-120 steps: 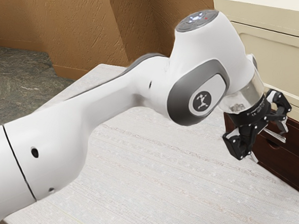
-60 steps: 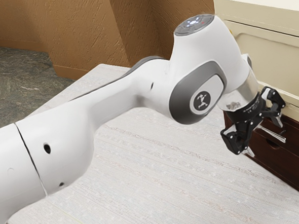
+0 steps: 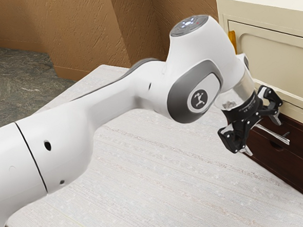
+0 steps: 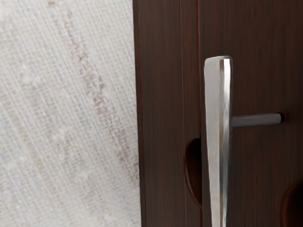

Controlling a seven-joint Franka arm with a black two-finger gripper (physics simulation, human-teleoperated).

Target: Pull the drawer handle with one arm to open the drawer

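While the gripper (image 3: 262, 134) stood wide open and empty near the handle (image 4: 216, 142) on the front of the brown drawer (image 4: 260, 71), good work seemed to need centring astride the handle, closing firmly, then pulling straight outward.

Glossy metal handle (image 4: 218, 142), dark wood drawer (image 4: 255, 165)
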